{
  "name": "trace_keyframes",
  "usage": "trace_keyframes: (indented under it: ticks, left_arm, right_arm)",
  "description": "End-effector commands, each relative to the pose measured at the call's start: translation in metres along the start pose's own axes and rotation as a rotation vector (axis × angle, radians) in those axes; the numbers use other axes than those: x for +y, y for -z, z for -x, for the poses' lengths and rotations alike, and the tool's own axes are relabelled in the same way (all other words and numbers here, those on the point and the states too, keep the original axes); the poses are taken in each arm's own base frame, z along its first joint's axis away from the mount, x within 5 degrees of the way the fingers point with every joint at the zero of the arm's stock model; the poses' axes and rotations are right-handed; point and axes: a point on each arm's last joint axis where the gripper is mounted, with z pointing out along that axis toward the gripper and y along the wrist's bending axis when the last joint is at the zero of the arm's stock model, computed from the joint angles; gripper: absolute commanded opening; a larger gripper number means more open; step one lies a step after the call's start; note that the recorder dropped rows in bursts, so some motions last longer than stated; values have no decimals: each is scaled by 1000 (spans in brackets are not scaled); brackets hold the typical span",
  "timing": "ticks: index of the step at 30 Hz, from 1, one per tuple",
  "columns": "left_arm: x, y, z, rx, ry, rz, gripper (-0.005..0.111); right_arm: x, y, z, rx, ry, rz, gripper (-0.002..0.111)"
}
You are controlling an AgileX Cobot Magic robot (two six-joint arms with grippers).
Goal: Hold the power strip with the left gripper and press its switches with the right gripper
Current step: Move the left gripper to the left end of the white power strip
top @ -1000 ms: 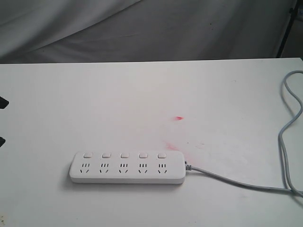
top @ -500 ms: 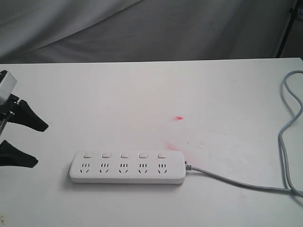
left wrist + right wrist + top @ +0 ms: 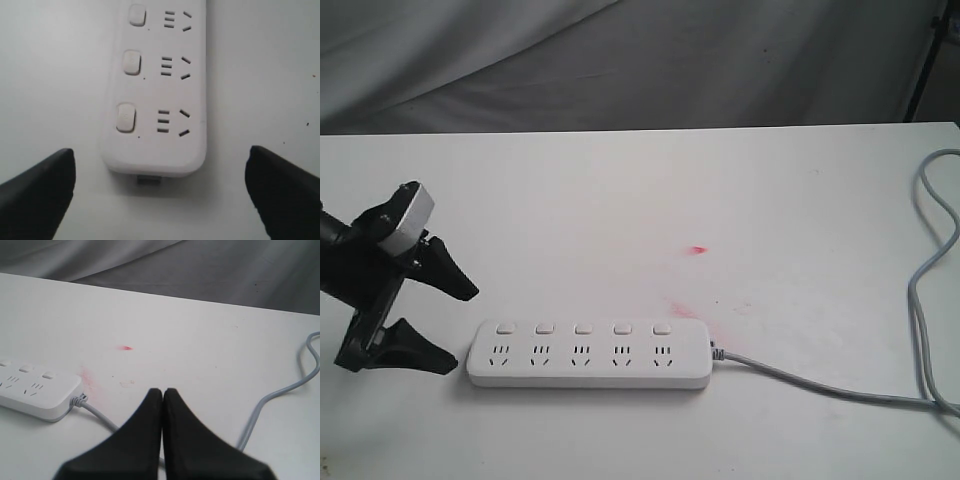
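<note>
The white power strip (image 3: 590, 355) lies flat near the table's front, its five switches (image 3: 582, 327) in a row along the far side. A grey cable (image 3: 820, 385) leaves its right end and loops up the right edge. My left gripper (image 3: 464, 328), with a light-grey box (image 3: 406, 217) at its wrist, hovers just left of the strip's left end, open, touching nothing. In the left wrist view the strip's end (image 3: 160, 100) lies between the spread fingers (image 3: 40, 190). My right gripper (image 3: 162, 391) is shut and empty, short of the cable end (image 3: 77, 400); the exterior view does not show it.
Red smears (image 3: 698, 249) mark the white table (image 3: 620, 200) behind the strip's right end. Grey cloth (image 3: 620, 60) hangs behind the table's far edge. A dark stand leg (image 3: 923, 60) shows at the top right.
My left gripper has come in from the left edge, rightward and forward, and now hangs open beside the strip's left end. The strip and cable have not moved.
</note>
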Motion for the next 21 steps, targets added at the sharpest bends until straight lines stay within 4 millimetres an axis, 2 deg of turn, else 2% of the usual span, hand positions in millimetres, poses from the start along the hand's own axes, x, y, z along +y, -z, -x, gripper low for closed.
trace_keyframes:
  ticks: [1, 21]
  left_arm:
    - [6, -12, 3, 25, -10, 25, 86]
    - [10, -24, 3, -38, 52, 21, 86]
  right_arm:
    - [-1, 0, -1, -4, 7, -10, 0]
    - [-1, 0, -1, -4, 7, -10, 0]
